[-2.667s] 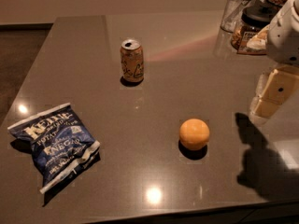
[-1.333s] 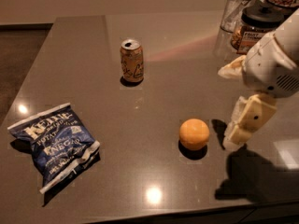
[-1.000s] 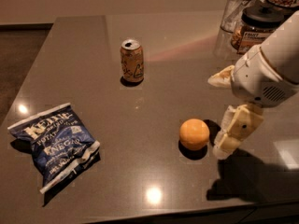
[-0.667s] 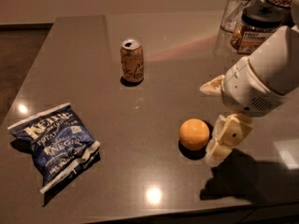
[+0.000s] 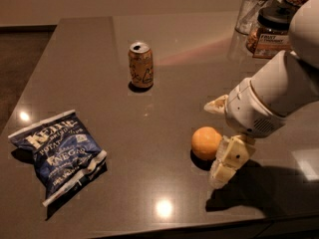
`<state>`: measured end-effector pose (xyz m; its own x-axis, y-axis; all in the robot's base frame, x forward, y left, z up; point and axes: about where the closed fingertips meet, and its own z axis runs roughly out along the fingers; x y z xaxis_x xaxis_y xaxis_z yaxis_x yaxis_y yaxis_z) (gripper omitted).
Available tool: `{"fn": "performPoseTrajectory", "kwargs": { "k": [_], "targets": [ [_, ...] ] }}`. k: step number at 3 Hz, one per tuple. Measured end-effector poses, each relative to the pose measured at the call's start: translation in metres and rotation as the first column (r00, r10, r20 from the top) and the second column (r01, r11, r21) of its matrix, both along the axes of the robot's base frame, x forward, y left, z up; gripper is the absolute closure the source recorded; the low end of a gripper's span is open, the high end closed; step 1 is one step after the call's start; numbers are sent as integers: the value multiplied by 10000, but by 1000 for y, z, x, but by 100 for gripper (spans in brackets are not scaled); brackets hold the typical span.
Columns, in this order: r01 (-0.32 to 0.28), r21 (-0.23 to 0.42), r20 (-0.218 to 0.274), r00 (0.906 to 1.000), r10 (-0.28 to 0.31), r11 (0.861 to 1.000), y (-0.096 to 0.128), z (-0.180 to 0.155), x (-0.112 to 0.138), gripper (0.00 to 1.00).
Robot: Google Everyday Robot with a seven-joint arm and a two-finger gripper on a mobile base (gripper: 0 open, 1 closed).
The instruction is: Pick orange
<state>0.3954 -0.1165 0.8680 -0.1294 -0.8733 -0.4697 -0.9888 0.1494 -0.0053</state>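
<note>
The orange point(image 5: 204, 142) is a small round yellow-orange fruit lying on the dark table point(image 5: 164, 68), right of centre and toward the front. My gripper point(image 5: 218, 135) comes in from the right on a white arm and is open. One cream finger point(image 5: 216, 105) points left just behind the orange. The other finger point(image 5: 225, 162) hangs down at the orange's front right, very close to it or touching it. The orange sits at the mouth of the open fingers, not clasped.
An orange-brown drink can point(image 5: 141, 65) stands upright at the back centre. A blue chip bag point(image 5: 59, 153) lies at the front left. A glass point(image 5: 253, 10) and a dark-lidded jar point(image 5: 271, 30) stand at the back right. The table's front edge is close below the gripper.
My gripper has moved from the right side of the table leftward and down toward the orange, and now brackets its right side. The orange, can and bag have not moved.
</note>
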Motion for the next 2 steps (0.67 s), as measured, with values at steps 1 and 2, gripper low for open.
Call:
{"fn": "performPoseTrajectory", "kwargs": {
  "k": [1, 2],
  "targets": [
    [-141, 87, -296, 9995, 144, 9999, 6, -11, -2, 15],
    [-194, 142, -485, 9986, 201, 9997, 8, -14, -2, 38]
  ]
}}
